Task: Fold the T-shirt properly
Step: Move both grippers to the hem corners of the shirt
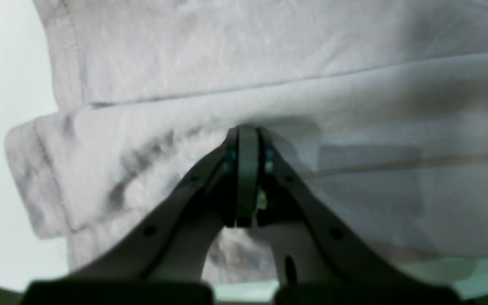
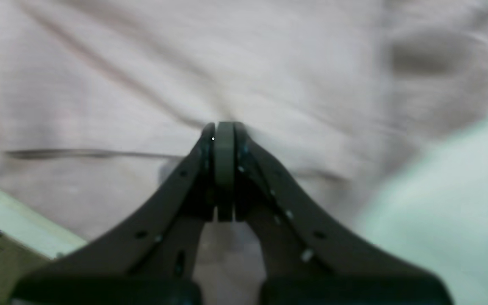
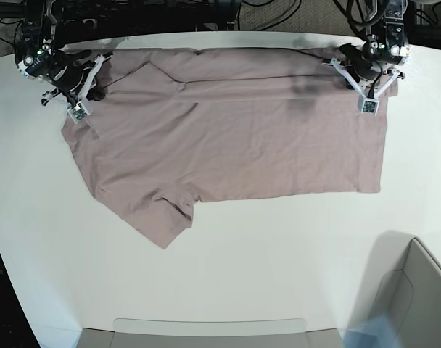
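**Both hands shut and empty above the shirt**

We see the T-shirt (image 3: 235, 138) lying spread on the white surface (image 3: 278, 261), collar end toward the left, hem toward the right, with a strip along its far edge already doubled over. One sleeve sticks out at the near left.

Our left hand (image 3: 368, 93), at the far right of the base view, has its jaws pressed fully together on nothing, above the folded cloth near the hem corner; the wrist view shows no fabric bunched at the tips. Our right hand (image 3: 77, 98), at the far left near the shoulder, is likewise shut and empty above the cloth.

To do this fold well, we judge that both hands should grip the far edge, lift together, keep the edge taut between them, and carry it toward the near side evenly, so the crease runs straight and the near sleeve tucks under rather than bunching.

No brand, label or writing is legible in any view.
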Controlling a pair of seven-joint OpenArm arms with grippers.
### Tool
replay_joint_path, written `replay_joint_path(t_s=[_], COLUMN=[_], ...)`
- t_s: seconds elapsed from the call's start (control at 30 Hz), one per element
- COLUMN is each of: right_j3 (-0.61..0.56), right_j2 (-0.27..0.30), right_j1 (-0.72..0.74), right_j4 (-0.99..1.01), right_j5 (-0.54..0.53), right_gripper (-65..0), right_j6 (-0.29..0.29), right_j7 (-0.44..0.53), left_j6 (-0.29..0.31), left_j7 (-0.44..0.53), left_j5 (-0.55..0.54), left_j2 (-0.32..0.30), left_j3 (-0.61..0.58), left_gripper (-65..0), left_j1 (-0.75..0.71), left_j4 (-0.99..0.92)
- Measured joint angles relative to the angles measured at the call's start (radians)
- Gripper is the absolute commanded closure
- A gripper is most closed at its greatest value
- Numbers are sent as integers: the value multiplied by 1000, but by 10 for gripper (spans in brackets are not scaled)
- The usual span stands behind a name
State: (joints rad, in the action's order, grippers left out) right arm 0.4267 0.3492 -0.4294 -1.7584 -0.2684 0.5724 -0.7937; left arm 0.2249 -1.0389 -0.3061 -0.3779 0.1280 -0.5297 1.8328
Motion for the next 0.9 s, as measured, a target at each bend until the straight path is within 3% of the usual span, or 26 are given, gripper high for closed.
replay_joint_path(t_s=[0.1,0.27,0.4,0.5,0.7,0.8,0.9], right_j3=[57,162,132,79,-38,-48,-48], right_j2=[-9,-85,-83,-90,-91,-96,-84], right_j1=[18,110,227,335,589,663,668], right_j4=[-43,-130,-93,27,432,583,633], right_j5=[7,-2,4,17,259,292,300], right_gripper=[0,0,0,0,0,0,0], right_j6=[-5,-3,-6,-3,-11,-9,-7], right_j7=[-8,-6,-3,0,0,15,34], left_j6=[5,7,5,11,8,7,7], left_j7=[-16,-31,-10,-19,-21,-17,-20], left_j5=[-9,-4,-1,-10,-7,-8,-1], left_j2=[7,9,5,9,8,15,67], left_j3=[-3,90,123,113,114,113,123], left_gripper=[0,0,0,0,0,0,0], left_j1=[-3,33,106,134,189,186,185], left_j4=[66,145,154,150,146,145,139])
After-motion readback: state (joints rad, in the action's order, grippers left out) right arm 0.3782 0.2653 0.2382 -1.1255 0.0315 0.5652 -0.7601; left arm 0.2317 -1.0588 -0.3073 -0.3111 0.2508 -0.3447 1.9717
